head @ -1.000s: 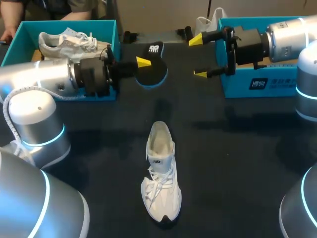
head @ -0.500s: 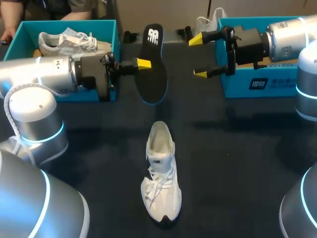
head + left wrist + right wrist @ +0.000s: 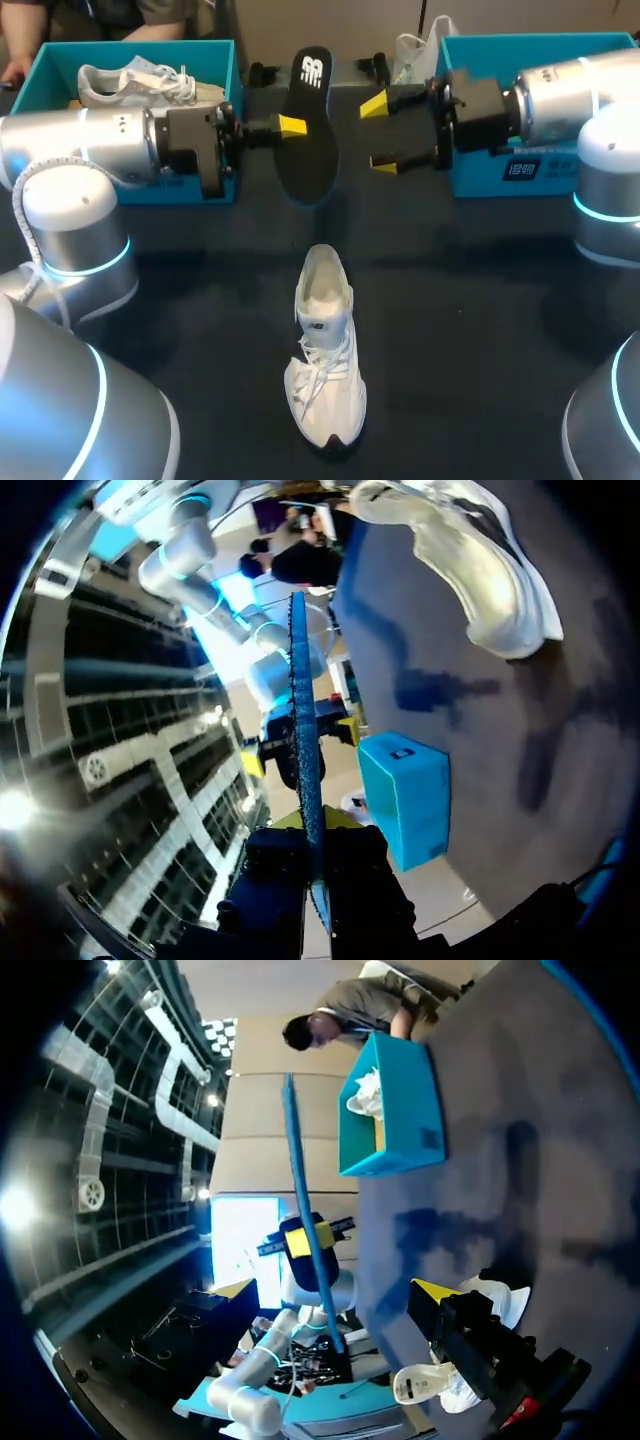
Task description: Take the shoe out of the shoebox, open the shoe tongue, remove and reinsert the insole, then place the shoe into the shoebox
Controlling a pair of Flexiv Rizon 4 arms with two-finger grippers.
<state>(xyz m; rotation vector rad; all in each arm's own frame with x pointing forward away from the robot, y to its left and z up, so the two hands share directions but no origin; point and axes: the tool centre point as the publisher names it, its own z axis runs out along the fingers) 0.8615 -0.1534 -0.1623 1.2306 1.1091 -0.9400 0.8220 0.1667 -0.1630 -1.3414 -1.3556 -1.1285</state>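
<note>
**Insole clamped in left gripper; right gripper wide and clear of it**

The left gripper [image 3: 290,127] is closed on the dark insole [image 3: 308,155], with one finger on each face near the middle of a long edge. The insole is held up roughly flat, its logo end pointing away from the robot. In the left wrist view the insole [image 3: 303,740] shows edge-on, rising straight out from between the fingers.

The right gripper [image 3: 380,135] has its jaws wide and holds nothing. Its tips point toward the insole, which is near them but apart and not between them.

The white shoe [image 3: 325,350] stands on its sole on the table [image 3: 480,300], toe toward the robot, well apart from both grippers.

The left shoebox [image 3: 225,75] holds a second shoe [image 3: 140,85]. The contents of the right shoebox [image 3: 475,182] are hidden by the right arm.
</note>
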